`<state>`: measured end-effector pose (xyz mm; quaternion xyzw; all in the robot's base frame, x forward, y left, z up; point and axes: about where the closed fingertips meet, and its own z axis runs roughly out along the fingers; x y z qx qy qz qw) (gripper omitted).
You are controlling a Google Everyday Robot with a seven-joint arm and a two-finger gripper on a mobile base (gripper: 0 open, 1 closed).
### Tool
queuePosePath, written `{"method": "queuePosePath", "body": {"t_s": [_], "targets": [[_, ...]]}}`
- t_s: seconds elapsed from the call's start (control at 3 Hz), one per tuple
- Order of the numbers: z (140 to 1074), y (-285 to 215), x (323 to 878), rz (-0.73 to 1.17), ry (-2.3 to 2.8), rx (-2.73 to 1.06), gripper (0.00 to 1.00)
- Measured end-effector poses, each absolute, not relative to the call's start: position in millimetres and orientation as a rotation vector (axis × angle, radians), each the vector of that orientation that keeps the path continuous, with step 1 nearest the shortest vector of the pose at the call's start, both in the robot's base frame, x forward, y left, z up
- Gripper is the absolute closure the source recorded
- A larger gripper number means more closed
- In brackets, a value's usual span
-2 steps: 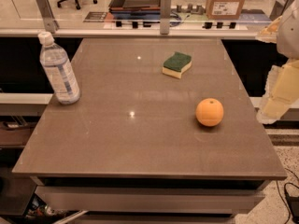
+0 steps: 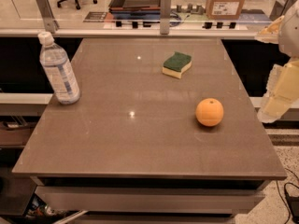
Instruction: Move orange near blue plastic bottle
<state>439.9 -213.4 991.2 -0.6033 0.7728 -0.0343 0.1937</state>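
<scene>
The orange (image 2: 209,112) sits on the brown table (image 2: 140,143), right of the middle and toward the front. The blue plastic bottle (image 2: 59,71), clear with a white cap and a pale label, stands upright near the table's left edge, far from the orange. My gripper (image 2: 276,97) shows as cream-coloured parts at the right edge of the camera view. It hangs beside the table's right side, apart from the orange and holding nothing that I can see.
A green-and-yellow sponge (image 2: 177,64) lies toward the back of the table, behind the orange. A counter with a cardboard box (image 2: 227,0) and metal posts (image 2: 164,12) runs behind the table. Cables lie on the floor at the front right.
</scene>
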Motion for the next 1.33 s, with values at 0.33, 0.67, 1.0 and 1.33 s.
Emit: {"method": "queuePosePath", "body": {"t_s": [0.33, 0.67, 1.0, 1.33], "targets": [[977, -216, 445, 0.037, 2.117, -1.667, 0.00], [962, -209, 447, 0.183, 2.058, -1.625, 0.00], [947, -201, 452, 0.274, 2.013, -1.572, 0.00], [934, -196, 462, 0.316, 1.976, -1.508, 0.00]]}}
